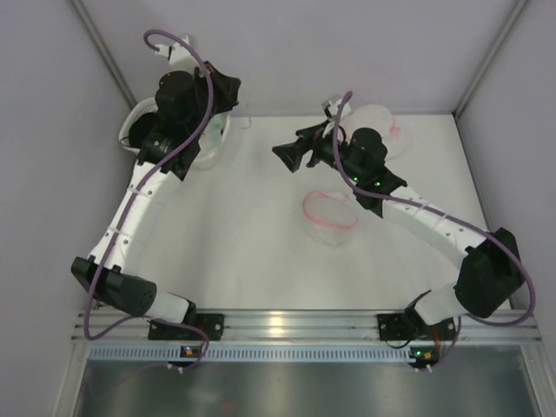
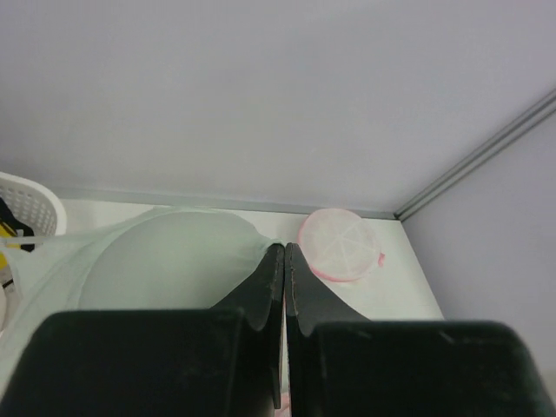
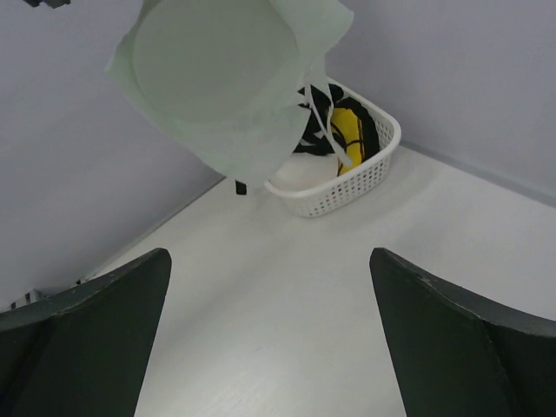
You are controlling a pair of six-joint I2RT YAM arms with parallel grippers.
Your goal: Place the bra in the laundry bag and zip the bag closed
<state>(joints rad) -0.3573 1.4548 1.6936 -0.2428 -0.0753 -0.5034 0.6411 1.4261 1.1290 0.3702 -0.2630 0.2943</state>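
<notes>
At far left, your white basket [image 3: 347, 187] holds a black tangle with yellow bits [image 3: 346, 130]. Above it your left gripper [image 2: 284, 249] is pinched tight on the bra [image 3: 217, 78], which hangs clear of the table. Mid-table, your right gripper [image 3: 269, 339] gapes wide and holds nothing. The laundry bag [image 1: 330, 215] lies near it, and a second pink-rimmed mesh pouch [image 2: 339, 245] sits far right.

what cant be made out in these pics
Top view: the left gripper's exact grip on the bra is hard to make out.
Right wrist view: the bra's top is cut off by the upper edge.
Left wrist view: the basket is cut off by the left edge.
Top view: the laundry bag is too small to show its zipper's state; the right arm hides part of another pink-rimmed pouch.
</notes>
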